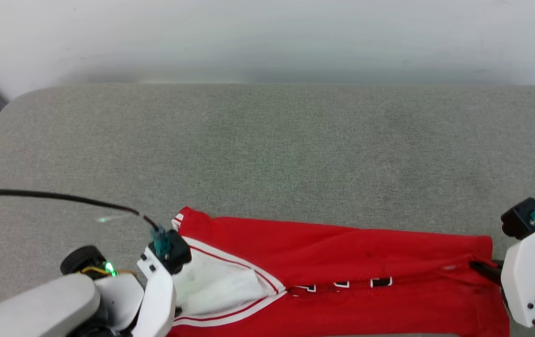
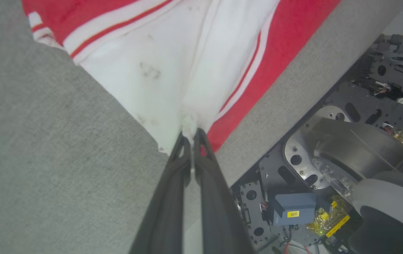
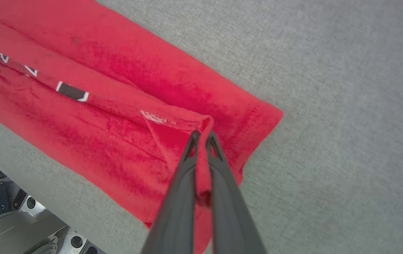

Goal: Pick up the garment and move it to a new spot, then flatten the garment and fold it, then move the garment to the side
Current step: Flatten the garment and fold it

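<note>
The red jersey (image 1: 342, 262) lies stretched along the near edge of the grey padded bench (image 1: 267, 150). The left gripper (image 2: 191, 135) pinches its white sleeve (image 2: 159, 77). The right gripper (image 3: 202, 135) pinches what seems the red hem at the opposite end.

Bright, even, diffuse light falls from above, leaving only faint, soft-edged shadows on the grey upholstery (image 1: 267, 150), the darkest a hazy band below the washed-out white wall (image 1: 267, 37). The garment (image 1: 342, 252) shows saturated red, its white sleeve (image 2: 159, 70) nearly blown out in the left wrist view. Both wrist views bend at their edges and go soft at the bottom, nearest the lens.
</note>
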